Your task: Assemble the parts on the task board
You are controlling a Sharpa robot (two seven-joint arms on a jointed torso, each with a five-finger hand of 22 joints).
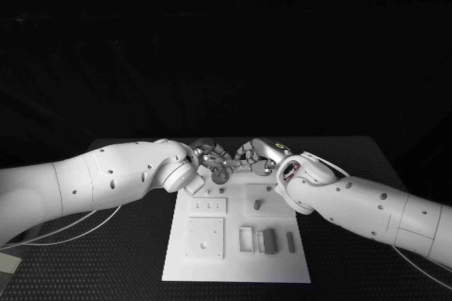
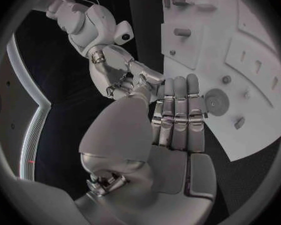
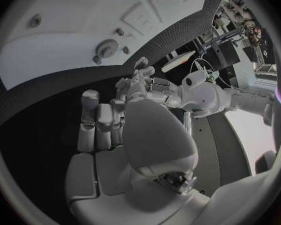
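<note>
The white task board (image 1: 236, 265) lies lengthwise in the middle of the table. My two hands meet over its far end. My left hand (image 1: 209, 155) (image 2: 178, 120) has its fingers straight and side by side, with nothing visible in them. My right hand (image 1: 256, 152) (image 3: 103, 122) faces it, fingertips close to the left thumb; whether a part sits between them is hidden. A round grey disc part (image 1: 219, 177) (image 2: 217, 102) (image 3: 107, 47) lies on the board just below both hands.
A short grey peg (image 1: 256, 203) stands mid-board. Grey blocks (image 1: 270, 240) lie flat at the board's near right beside a square recessed plate (image 1: 206, 237). White cables (image 1: 57, 230) trail off the table's left side.
</note>
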